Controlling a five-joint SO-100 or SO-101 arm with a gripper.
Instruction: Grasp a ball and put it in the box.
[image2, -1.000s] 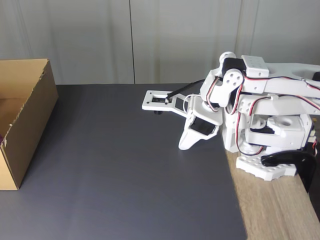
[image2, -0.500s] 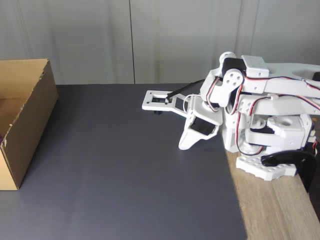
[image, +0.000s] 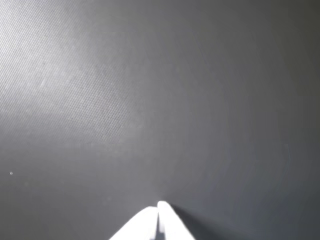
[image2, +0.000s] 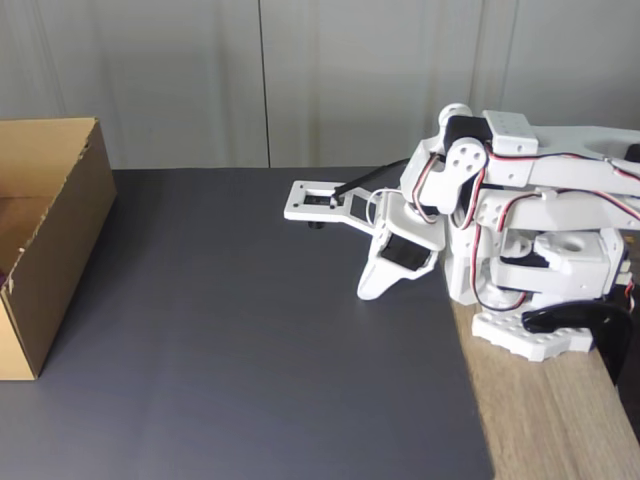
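Ball: only a small purple sliver (image2: 4, 272) shows at the far left edge of the fixed view, low inside the box, and it is too small to say for sure that it is the ball. Box (image2: 62, 215) is brown corrugated cardboard, open at the top, and stands on the left edge of the dark grey mat (image2: 250, 340); its near right corner reaches toward the mat's front edge, and its left part is cut off by the picture. Mat covers most of the bench; bare light wood of the bench (image2: 545, 420) shows along the right side, from the arm's base to the front right corner. Arm is white with black servos and red, white and black wires, folded down on itself at the right edge of the mat; its base (image2: 530, 335) sits on the wood just past the mat's edge. Gripper (image2: 372, 288) points out almost level just above the mat close to the base, well apart from the box. In the wrist view the gripper's two white fingertips (image: 159, 206) come up from the bottom edge and meet at a point, jaws together with nothing between them, over plain textured mat (image: 150, 100). A flat white bracket (image2: 312, 203) juts left from the arm toward the mat's back edge. Grey panelled wall (image2: 300, 70) stands behind the bench.
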